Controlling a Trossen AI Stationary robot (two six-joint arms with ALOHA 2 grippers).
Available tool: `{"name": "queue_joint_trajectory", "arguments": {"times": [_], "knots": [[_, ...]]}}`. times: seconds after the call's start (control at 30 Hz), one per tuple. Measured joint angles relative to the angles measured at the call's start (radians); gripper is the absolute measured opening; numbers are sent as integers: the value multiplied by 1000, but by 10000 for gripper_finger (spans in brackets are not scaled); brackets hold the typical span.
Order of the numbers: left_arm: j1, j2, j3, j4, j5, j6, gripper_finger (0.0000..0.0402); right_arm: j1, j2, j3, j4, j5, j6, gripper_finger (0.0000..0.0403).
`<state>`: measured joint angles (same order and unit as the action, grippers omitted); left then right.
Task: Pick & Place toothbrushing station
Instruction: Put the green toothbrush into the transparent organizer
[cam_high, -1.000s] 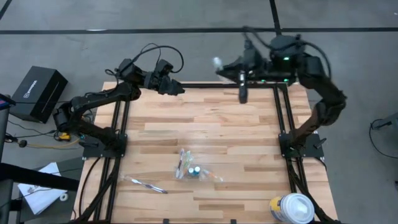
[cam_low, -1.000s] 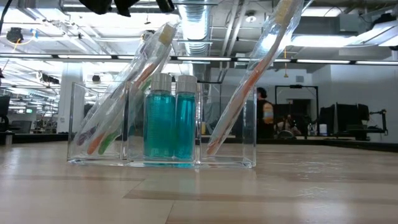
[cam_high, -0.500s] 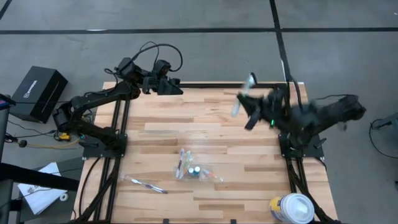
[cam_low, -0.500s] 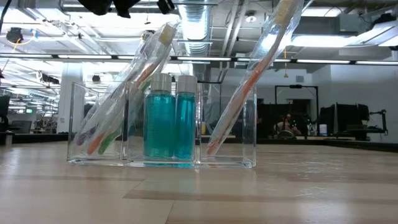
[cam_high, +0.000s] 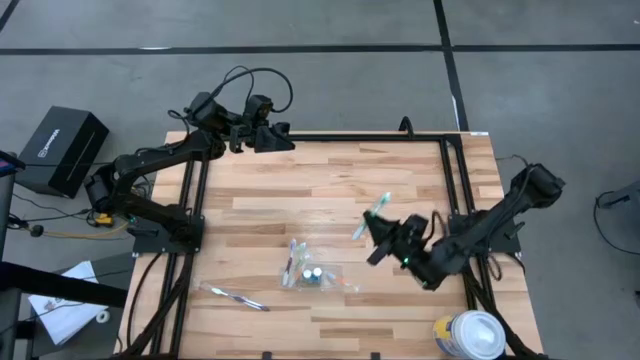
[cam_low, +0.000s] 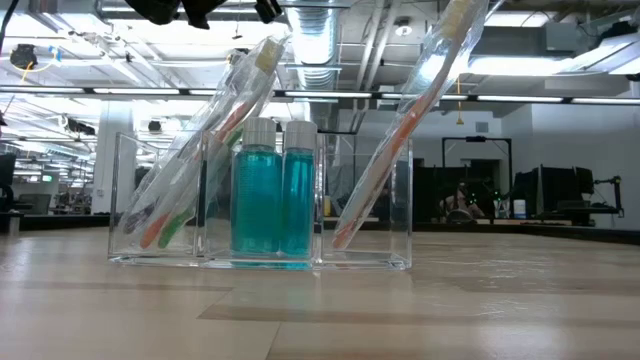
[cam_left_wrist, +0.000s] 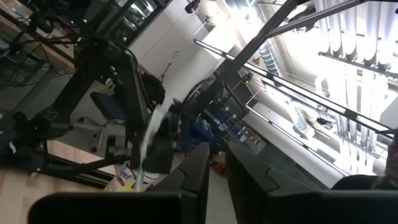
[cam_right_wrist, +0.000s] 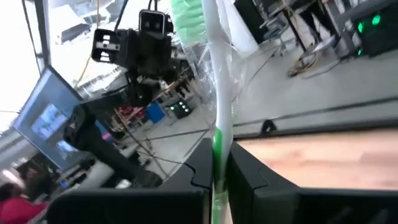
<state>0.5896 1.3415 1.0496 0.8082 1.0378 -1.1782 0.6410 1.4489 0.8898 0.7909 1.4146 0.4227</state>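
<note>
Right fingers (cam_high: 377, 232) moved down over the table (cam_high: 400, 310), clamping a wrapped toothbrush (cam_high: 372, 215), handle visible

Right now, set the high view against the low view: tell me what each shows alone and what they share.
Only the high view shows the right gripper, shut on a wrapped green toothbrush above the table, the left gripper waiting at the table's far edge, a loose toothbrush lying on the wood, and the white-lidded canister. Only the low view gives a side view of the two teal tubes standing upright in the middle compartment, with toothbrushes leaning in the compartments on either side. Both show the clear holder and its contents.
</note>
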Motion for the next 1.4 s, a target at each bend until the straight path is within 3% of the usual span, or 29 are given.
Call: {"name": "queue_joint_trajectory", "arguments": {"times": [0.17, 0.33, 0.43, 0.63, 0.8, 1.2, 1.4], "knots": [[-1, 0, 0, 0, -15, 23, 48, 30, 82, -24, -32, -11, 170, 11], [-8, -1, 0, 0, -68, 83, 48, 41, 94, -150, -59, -133, 386, 11], [-14, -1, 0, -5, -91, 127, 48, 44, 94, -214, -57, -204, 424, 11], [-33, -1, 0, -15, -135, 180, 48, 46, 79, -310, 8, -299, 400, 11], [-56, -1, 0, -25, -160, 232, 48, 31, 78, -351, 136, -376, 276, 11], [-93, 6, 0, -93, -200, 287, 48, -130, 78, -355, 210, -648, 146, 11], [-93, 6, 0, -96, -200, 334, 48, -163, 114, -355, 217, -716, 139, 11]]}}
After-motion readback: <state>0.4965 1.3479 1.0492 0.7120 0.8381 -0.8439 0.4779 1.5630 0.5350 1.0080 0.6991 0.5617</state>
